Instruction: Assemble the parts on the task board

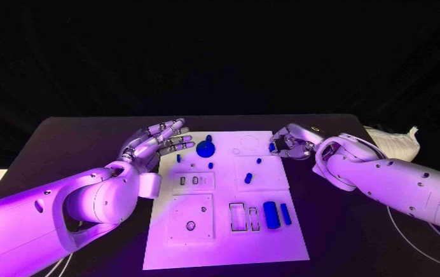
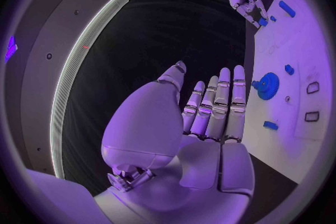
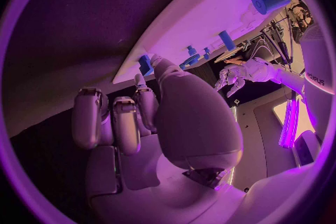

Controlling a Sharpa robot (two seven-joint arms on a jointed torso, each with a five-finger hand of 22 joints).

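The board (image 1: pixel 229 239) lies in the middle of the worktop (image 1: pixel 82 137), and most of the job looks undone. A gear (image 1: pixel 205 149) sits on its far part, small blue pegs (image 1: pixel 248 177) are dotted about the middle, and two blue blocks (image 1: pixel 272 214) rest beside open slots near the front; whether any piece is properly seated I cannot tell. The left hand (image 1: pixel 158 140) hovers just off the board's left edge, fingers (image 2: pixel 223 102) straight, slightly apart, holding nothing. The right hand (image 1: pixel 294 142) is at the far right edge, fingers curled round a small blue part (image 1: pixel 272 147). The right wrist view shows that part (image 3: pixel 145 63) at the board's rim by the fingertips, where the head view hides the contact; a firm pinch is my guess
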